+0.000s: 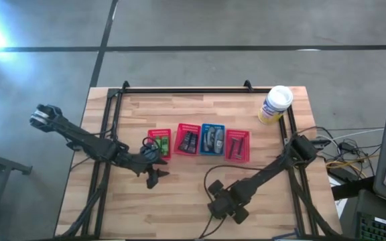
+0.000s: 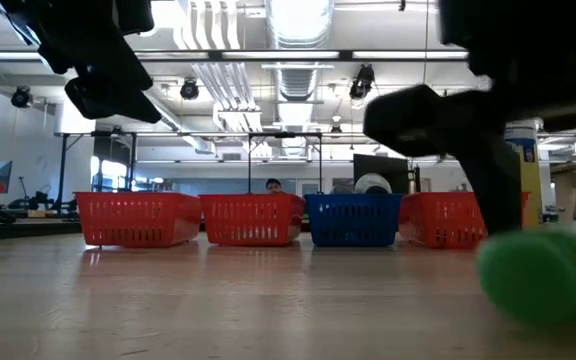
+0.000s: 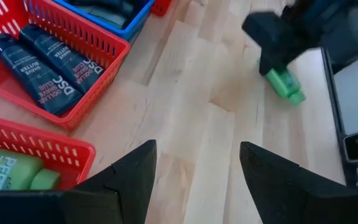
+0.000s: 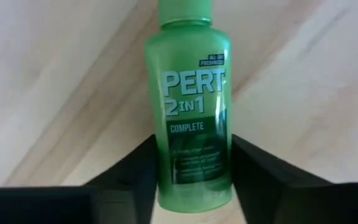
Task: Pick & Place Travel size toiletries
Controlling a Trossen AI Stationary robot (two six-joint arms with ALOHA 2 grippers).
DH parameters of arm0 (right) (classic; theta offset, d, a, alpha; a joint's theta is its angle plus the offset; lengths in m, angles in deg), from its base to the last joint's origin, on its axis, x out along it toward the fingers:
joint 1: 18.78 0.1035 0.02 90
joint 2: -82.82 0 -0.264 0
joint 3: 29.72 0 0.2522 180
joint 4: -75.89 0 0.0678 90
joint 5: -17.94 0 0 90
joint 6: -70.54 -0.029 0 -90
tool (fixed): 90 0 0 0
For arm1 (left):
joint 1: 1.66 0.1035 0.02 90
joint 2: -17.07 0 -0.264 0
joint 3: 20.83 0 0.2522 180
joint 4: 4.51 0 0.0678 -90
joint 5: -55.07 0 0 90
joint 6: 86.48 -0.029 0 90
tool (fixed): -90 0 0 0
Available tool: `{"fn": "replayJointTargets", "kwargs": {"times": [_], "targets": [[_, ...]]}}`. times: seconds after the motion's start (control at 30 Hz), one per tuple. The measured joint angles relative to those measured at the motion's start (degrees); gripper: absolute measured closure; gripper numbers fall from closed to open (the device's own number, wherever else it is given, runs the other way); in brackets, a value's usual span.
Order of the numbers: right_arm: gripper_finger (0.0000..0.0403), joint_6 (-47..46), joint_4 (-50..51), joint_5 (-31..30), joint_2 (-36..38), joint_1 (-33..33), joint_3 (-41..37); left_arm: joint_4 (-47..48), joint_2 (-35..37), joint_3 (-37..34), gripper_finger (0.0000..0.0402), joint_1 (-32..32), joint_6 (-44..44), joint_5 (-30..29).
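Observation:
A bright green Pert bottle (image 4: 192, 106) is held just above the bare wood near the table's near edge, its lower part between the fingers of my right gripper (image 4: 194, 165). In the low view the green bottle (image 2: 540, 275) is held just above the tabletop; in the high view my right gripper (image 1: 220, 206) hides it. My left gripper (image 3: 194, 177) is open and empty, hovering just on the near side of the leftmost red basket (image 1: 159, 142), which holds green bottles (image 3: 8, 171). The second red basket (image 3: 73, 109) holds black tubes (image 3: 51, 56). My right gripper has the green bottle's lower body (image 4: 194, 186) pinched between its two fingers, one on each side. The fingers (image 4: 135, 171) close across the bottle, coming low over the table. The cap end (image 4: 185, 12) sticks out past the fingertips, and the bottle is held just off the wood.
Four mesh baskets stand in a row mid-table: two red ones, a blue basket (image 1: 212, 139) and another red basket (image 1: 238, 144). A white canister (image 1: 275, 104) stands at the far right corner. Bare wood lies between the baskets and the near edge.

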Motion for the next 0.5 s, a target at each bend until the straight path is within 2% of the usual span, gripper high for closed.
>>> {"fn": "replayJointTargets", "kwargs": {"times": [0.1,0.13,0.27,0.5], "targets": [[0.0285,-3.1,4.6,0.0,0.8,-1.3,2.5,0.2,0.1,0.2,0.0165,-0.6,-4.4,0.8],[0.0288,-4.4,5.9,0.2,1.3,-1.9,3.3,0.4,0.1,0.5,0.0165,-1.1,-7.0,1.4],[0.0288,-11.4,7.7,1.8,4.4,-5.4,5.4,0.3,0.0,2.7,0.0165,-3.9,-19.7,0.6],[0.0265,-31.0,3.4,13.5,8.7,-18.3,8.4,0.1,-0.7,6.9,0.0165,-7.5,-43.3,-8.4]]}}
